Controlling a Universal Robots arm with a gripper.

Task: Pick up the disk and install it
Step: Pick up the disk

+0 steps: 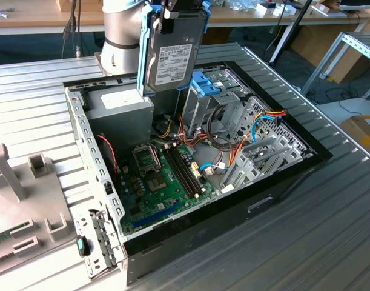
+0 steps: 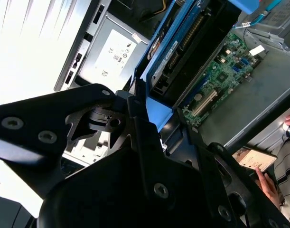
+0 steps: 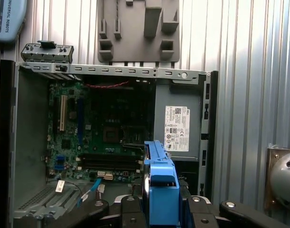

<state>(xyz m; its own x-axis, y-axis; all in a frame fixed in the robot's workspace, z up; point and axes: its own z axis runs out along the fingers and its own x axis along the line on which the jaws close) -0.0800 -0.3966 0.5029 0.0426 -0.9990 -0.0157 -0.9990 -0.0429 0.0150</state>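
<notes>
Disk (image 1: pixel 172 57) clamped upright in the pincer (image 1: pixel 175 13), open computer case (image 1: pixel 82 136) positioned below the pincer, power-supply box (image 1: pixel 121 109) and blue-tabbed drive cage (image 1: pixel 204 85) located beneath it.

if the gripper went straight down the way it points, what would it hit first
The disk in the gripper leads. Below it is the gap between power supply and drive cage, so probably the cables there first. Depth is unclear.

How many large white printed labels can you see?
2: one on the disk, held upright over the open computer case; one on the power supply box inside it. Others may be hidden.
</notes>
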